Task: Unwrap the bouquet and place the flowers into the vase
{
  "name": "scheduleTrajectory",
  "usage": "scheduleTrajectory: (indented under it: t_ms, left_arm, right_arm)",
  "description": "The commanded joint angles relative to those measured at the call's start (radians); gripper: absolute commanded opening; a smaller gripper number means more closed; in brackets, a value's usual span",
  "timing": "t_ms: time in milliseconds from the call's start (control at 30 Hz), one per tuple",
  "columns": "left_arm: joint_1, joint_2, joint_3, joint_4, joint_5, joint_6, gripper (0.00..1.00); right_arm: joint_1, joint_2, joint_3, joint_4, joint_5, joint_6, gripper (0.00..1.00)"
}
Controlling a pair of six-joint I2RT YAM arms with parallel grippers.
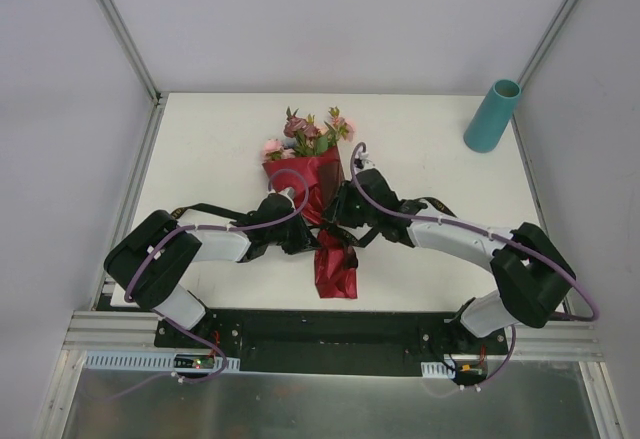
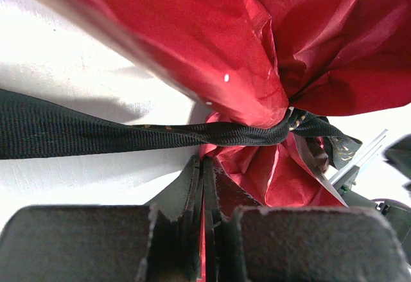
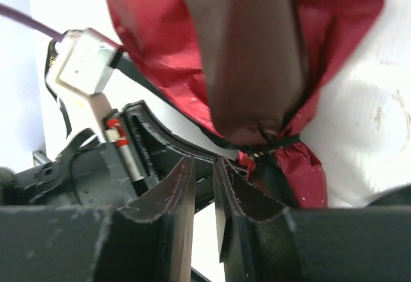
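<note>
Maroon bouquet wrap (image 2: 225, 31) in closed left claw (image 2: 203, 169); right claw (image 3: 204, 169) narrowly ajar.

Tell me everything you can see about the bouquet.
The bouquet lies flat on the white table, blooms pointing toward the far edge: pink, mauve and pale flowers with green leaves. A crinkly maroon paper wrap sheathes the stems, cinched at a narrow waist by a black woven ribbon; its tail flares toward the near edge. The left pincer is shut on a fold of paper below the tie. The right pincer, jaws slightly apart, sits beside the tie, gripping nothing visible.
</note>
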Motion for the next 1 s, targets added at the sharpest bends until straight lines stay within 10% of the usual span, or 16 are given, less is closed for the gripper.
scheduleTrajectory:
  t_ms: [0,967]
  left_arm:
    - [-0.006,-0.007,-0.01,0.03,-0.018,0.003,0.0]
    - [-0.006,-0.018,-0.038,0.076,-0.018,0.006,0.0]
  right_arm:
    - [0.03,-0.026,-0.052,0.033,0.197,0.27,0.25]
    - [0.139,0.124,-0.023,-0.115,0.439,0.645,0.31]
